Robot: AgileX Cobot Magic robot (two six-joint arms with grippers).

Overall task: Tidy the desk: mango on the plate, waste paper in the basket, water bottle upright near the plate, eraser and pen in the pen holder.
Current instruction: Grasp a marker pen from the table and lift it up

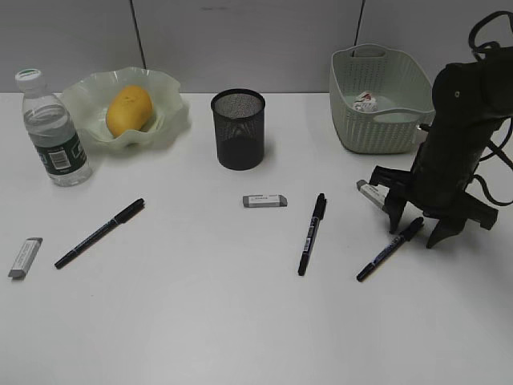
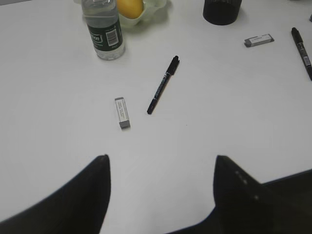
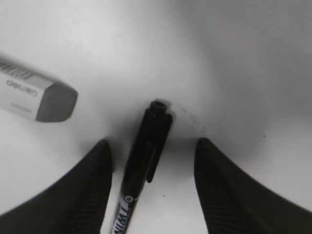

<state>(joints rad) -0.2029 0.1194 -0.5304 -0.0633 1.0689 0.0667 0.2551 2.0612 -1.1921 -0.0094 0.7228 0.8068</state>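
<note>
My right gripper (image 1: 417, 233) stands open, low over the desk (image 1: 200, 321), its fingers on either side of a black pen's (image 3: 146, 151) cap end without touching it; an eraser (image 3: 39, 97) lies just beyond. My left gripper (image 2: 162, 157) is open and empty, facing another eraser (image 2: 122, 112) and pen (image 2: 163, 85). The mango (image 1: 128, 110) lies on the plate (image 1: 170, 120), and the water bottle (image 1: 52, 132) stands upright beside it. Waste paper (image 1: 365, 102) sits in the basket (image 1: 377, 120). The pen holder (image 1: 238, 128) stands at the middle back.
A third pen (image 1: 313, 233) and eraser (image 1: 264, 200) lie in the middle of the desk, in front of the pen holder. A grey panel wall runs behind the desk. The right arm's cables hang at the far right edge.
</note>
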